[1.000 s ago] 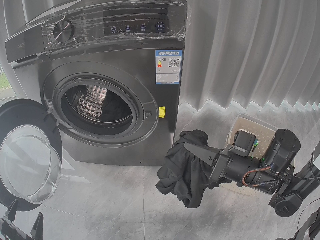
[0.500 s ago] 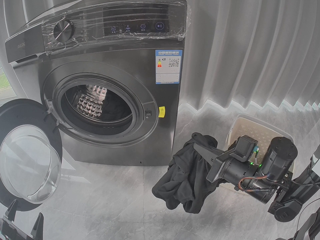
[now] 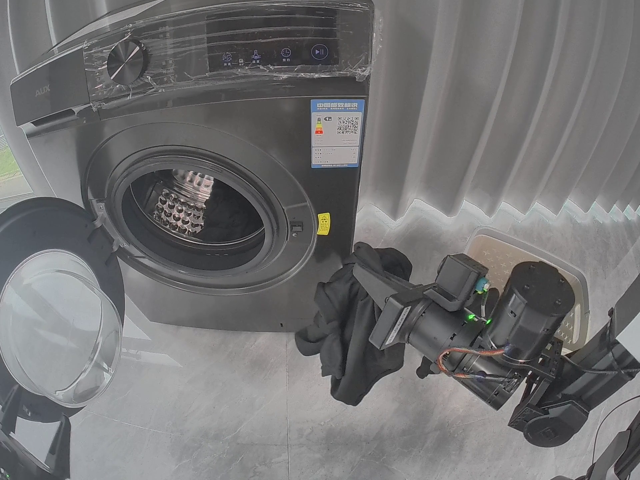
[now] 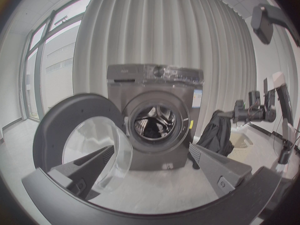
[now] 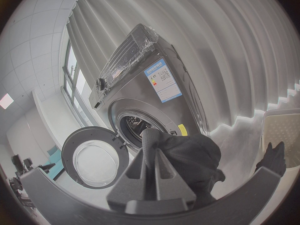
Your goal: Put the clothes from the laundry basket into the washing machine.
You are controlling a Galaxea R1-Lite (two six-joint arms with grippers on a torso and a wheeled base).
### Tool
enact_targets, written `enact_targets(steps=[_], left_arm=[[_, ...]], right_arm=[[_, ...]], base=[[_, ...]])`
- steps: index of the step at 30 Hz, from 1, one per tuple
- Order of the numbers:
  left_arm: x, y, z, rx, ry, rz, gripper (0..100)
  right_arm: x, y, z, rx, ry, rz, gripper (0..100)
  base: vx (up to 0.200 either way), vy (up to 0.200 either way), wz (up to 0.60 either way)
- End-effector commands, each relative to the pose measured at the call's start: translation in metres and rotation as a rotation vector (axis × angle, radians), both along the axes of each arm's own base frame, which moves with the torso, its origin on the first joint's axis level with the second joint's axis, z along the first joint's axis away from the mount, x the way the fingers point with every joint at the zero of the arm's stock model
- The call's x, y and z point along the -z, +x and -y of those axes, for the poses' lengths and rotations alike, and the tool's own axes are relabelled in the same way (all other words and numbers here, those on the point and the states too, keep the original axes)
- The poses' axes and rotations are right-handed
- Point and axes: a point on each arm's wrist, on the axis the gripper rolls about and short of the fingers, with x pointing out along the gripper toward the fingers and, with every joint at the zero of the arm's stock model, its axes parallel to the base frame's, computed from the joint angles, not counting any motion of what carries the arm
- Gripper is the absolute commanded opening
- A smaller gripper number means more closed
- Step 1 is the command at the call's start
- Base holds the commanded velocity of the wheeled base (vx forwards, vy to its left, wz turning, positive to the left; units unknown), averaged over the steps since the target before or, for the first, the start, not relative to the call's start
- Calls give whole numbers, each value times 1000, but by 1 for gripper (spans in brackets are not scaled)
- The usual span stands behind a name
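- Between washing machine (image 3: pixel 220 121) & laundry basket (image 3: pixel 581 281): right hand (image 3: pixel 358 269) clamped on black garment (image 3: pixel 347 331), hanging clear of floor (image 3: pixel 220 401).
- Left hand (image 4: pixel 150 149): spread open, empty, low by open door (image 3: pixel 60 321).
- Garment near machine front.

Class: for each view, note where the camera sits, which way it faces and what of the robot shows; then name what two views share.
Head view: on the head, looking forward and down at the washing machine and laundry basket; right gripper shut on the black garment.
Left wrist view: low on the left arm, facing the open drum; its own left gripper, open.
Right wrist view: on the right arm, facing the machine over its own fingers and the garment.
Shared: both wrist views show the open door.
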Motion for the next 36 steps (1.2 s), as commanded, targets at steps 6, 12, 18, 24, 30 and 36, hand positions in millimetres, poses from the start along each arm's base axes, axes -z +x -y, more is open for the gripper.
enact_targets(steps=[6, 12, 18, 24, 30, 36], left_arm=[[-79, 39, 5, 248, 37, -82, 100], [-87, 83, 12, 425, 91, -171, 100], [-82, 105, 23, 534, 93, -259, 100], [-79, 131, 39, 637, 106, -306, 100], [-69, 158, 57, 699, 112, -361, 100], [-53, 184, 83, 775, 92, -421, 100]], right_arm=[[-24, 8, -15, -36, 85, 69, 0], [-21, 10, -19, -37, 83, 68, 0], [-20, 13, -20, -33, 83, 68, 0], [-15, 18, -21, -16, 77, 60, 0], [-15, 19, -22, -15, 81, 57, 0], [-15, 19, -21, -14, 83, 57, 0]], base=[[0, 0, 0], [0, 0, 0], [0, 0, 0], [0, 0, 0], [0, 0, 0], [0, 0, 0]])
